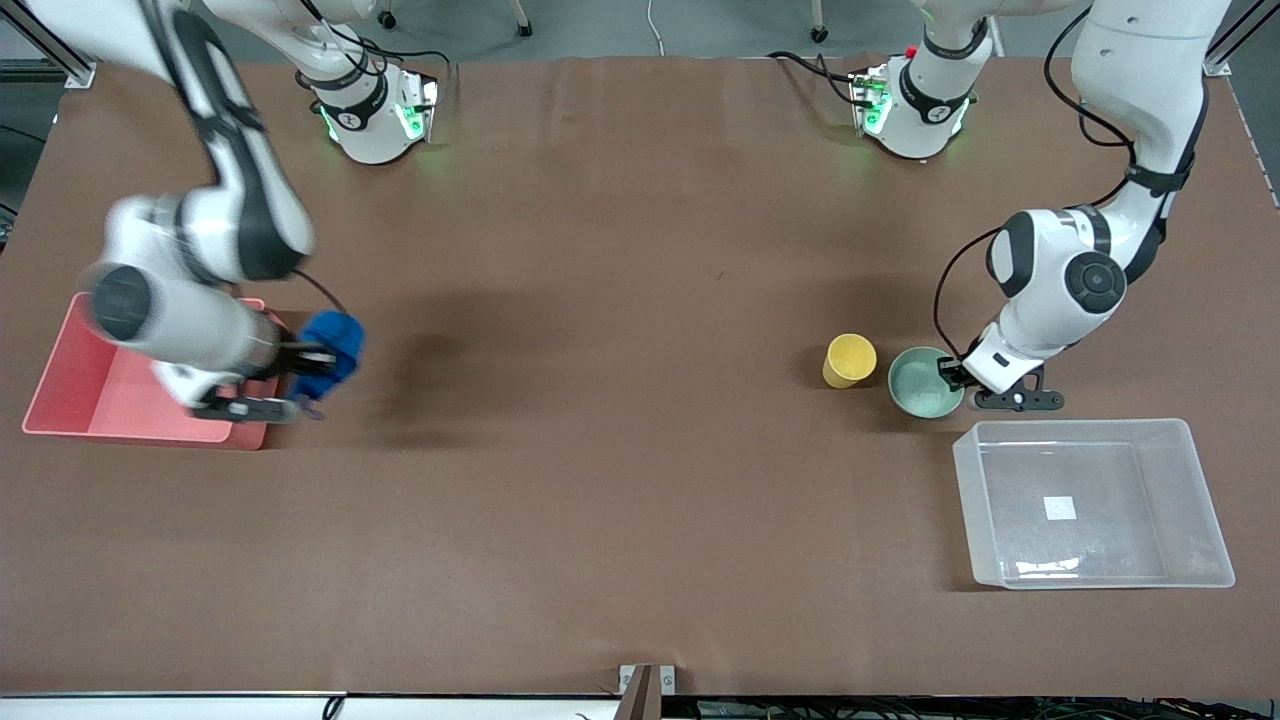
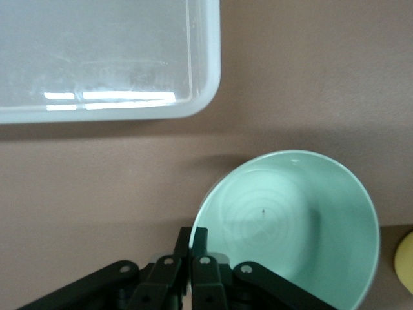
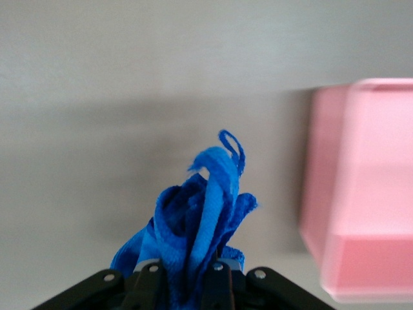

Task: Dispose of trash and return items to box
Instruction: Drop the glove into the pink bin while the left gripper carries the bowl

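My right gripper [image 1: 305, 358] is shut on the bright-blue wad [image 1: 333, 350], holding it in the air just beside the pink bin [image 1: 60, 385], over the table. The wad [image 3: 197, 223] is in the lower middle of the right wrist view with the bin's wall [image 3: 361, 194] next to it. My left gripper [image 1: 950, 372] is shut on the rim of the mint-green bowl [image 1: 920, 385], which rests on the table. In the left wrist view the fingers [image 2: 184, 242] pinch the bowl's rim [image 2: 290, 219]. The yellow cup [image 1: 849, 360] stands beside the bowl. The clear box [image 1: 1095, 500] lies nearer the front camera.
The pink bin lies at the right arm's end of the table. The clear box's corner [image 2: 200, 84] shows in the left wrist view, close to the bowl. The brown table [image 1: 620, 400] is bare between the two groups.
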Controlling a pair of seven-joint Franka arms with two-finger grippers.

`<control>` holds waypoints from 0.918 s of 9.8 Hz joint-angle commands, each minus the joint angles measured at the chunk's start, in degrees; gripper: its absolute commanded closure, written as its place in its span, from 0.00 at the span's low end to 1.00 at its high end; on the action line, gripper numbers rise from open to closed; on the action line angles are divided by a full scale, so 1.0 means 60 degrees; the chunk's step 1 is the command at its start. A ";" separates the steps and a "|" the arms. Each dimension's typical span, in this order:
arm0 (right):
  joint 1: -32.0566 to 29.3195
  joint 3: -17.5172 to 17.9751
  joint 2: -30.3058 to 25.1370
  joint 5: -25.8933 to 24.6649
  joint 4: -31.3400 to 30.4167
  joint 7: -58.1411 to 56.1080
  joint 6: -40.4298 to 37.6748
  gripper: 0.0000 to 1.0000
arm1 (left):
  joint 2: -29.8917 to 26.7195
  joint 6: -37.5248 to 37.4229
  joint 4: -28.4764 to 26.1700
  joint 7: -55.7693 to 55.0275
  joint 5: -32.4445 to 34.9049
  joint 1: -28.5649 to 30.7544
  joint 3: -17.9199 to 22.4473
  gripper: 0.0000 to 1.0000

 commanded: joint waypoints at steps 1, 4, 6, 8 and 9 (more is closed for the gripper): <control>-0.0274 -0.1395 -0.0275 -0.0010 0.0409 -0.2512 -0.0733 0.99 | -0.0723 -0.0708 -0.0218 0.0323 -0.0107 0.0105 -0.0042 1.00; -0.0435 -0.3670 0.0205 -0.0070 -0.0466 -0.6357 0.1528 0.98 | -0.1356 -0.3003 0.1225 0.0558 -0.0107 0.0222 -0.0042 1.00; -0.0567 -0.3777 0.0791 0.0075 -0.1213 -0.6659 0.2981 0.98 | -0.0891 -0.4690 0.3304 0.0558 -0.0107 0.0251 -0.0042 1.00; -0.0583 -0.3748 0.1508 0.0265 -0.1873 -0.6659 0.4636 0.97 | 0.0263 -0.5514 0.5353 0.1008 -0.0122 0.0368 -0.0027 1.00; -0.0553 -0.3748 0.1671 0.0528 -0.2282 -0.6659 0.5296 0.95 | 0.0995 -0.5676 0.6321 0.1229 -0.0107 0.0572 -0.0027 1.00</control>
